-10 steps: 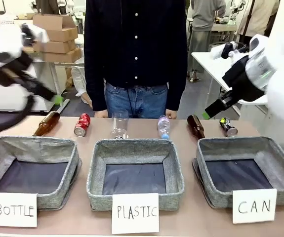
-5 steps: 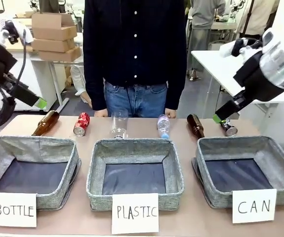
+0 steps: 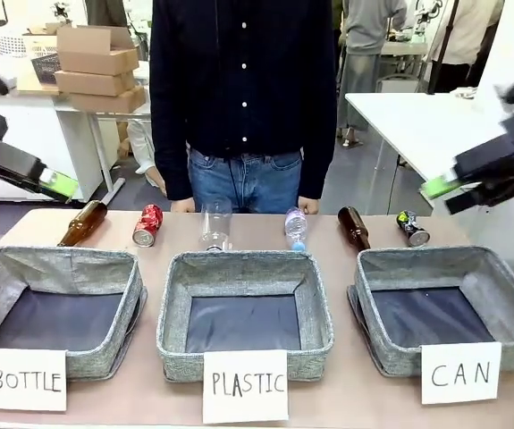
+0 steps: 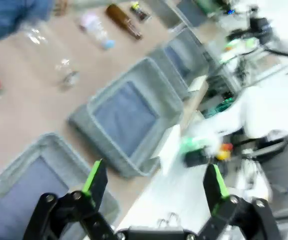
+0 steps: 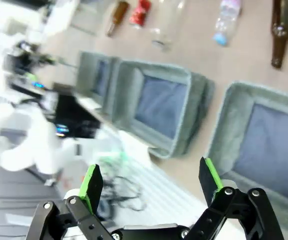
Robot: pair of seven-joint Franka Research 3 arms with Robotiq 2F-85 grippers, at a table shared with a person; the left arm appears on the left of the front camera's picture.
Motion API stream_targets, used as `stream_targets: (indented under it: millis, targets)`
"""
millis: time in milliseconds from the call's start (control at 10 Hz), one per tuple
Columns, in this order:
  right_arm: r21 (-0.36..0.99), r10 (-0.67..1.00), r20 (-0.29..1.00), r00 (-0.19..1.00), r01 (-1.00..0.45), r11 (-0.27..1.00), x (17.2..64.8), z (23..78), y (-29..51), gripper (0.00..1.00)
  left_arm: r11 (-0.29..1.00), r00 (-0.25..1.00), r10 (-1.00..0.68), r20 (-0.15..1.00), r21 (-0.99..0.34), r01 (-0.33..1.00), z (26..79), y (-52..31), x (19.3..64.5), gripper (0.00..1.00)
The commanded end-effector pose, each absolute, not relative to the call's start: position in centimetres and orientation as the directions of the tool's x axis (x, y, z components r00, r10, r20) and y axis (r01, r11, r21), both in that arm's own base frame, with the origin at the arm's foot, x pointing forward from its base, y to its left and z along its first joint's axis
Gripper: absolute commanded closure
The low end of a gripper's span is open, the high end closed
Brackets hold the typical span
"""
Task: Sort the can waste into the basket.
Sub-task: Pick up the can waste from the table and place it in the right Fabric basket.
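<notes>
**Both cans untouched, arms high off the surface**

Left end effector (image 4: 154, 169) and right end effector (image 5: 150, 165) hang above the surface (image 3: 252, 234), fingers spread wide, nothing between them.

The dark black-blue metal drink can (image 3: 412, 229) lies on its side at the far right, just beyond the far rim of the grey woven-fabric basket (image 3: 435, 260) marked by the white "CAN" card (image 3: 459, 373). The red dented metal drink can (image 3: 148, 224) lies far left, well apart from that basket.

Risks, as judged:
- The dark can lies near a brown glass bottle (image 3: 354, 227). A wide approach could knock the bottle.
- Both cans lie sideways, so a one-sided touch may roll them away.
- The red can must be carried right, past the "PLASTIC" basket (image 3: 243, 261). An early release drops it there.
- A second brown glass bottle (image 3: 82, 222) lies near the red can, so a mis-pick is possible.
</notes>
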State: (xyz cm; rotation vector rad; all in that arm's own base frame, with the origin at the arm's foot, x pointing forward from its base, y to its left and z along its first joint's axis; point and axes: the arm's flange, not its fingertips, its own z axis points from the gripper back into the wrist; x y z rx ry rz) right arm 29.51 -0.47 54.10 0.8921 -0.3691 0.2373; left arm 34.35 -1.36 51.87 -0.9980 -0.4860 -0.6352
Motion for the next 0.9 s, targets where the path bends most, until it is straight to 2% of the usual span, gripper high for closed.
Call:
stream_targets:
  millis: [0,200,300,400,500,800]
  targets:
    - [0.954,-0.292,0.125,0.948,-0.035,0.298,29.8,54.1,-4.3,0.0,0.168,0.913,0.017,0.407,-0.901,0.399,51.5,0.1,36.5,0.0]
    - [0.961,-0.377,0.129,0.917,-0.022,0.275,29.4,53.8,-6.3,0.0,0.131,0.935,0.104,0.338,-0.937,0.324,50.4,0.6,37.7,0.0]
    - [0.941,-0.416,0.128,0.9,0.022,0.336,29.3,53.8,-6.4,0.0,0.18,0.937,0.107,0.332,-0.933,0.31,50.1,0.5,38.2,0.0]
    - [0.94,-0.261,0.181,0.948,-0.089,0.329,29.4,53.9,-7.5,0.0,0.413,0.963,0.105,0.249,-0.891,0.186,49.5,0.0,39.0,0.0]
    - [0.94,-0.261,0.181,0.948,-0.089,0.329,29.4,53.9,-7.5,0.0,0.119,0.926,0.083,0.367,-0.927,0.357,49.2,1.8,37.9,0.0]
    - [0.94,-0.261,0.181,0.948,-0.089,0.329,29.4,53.9,-7.5,0.0,0.119,0.926,0.083,0.367,-0.927,0.357,49.2,1.8,37.9,0.0]
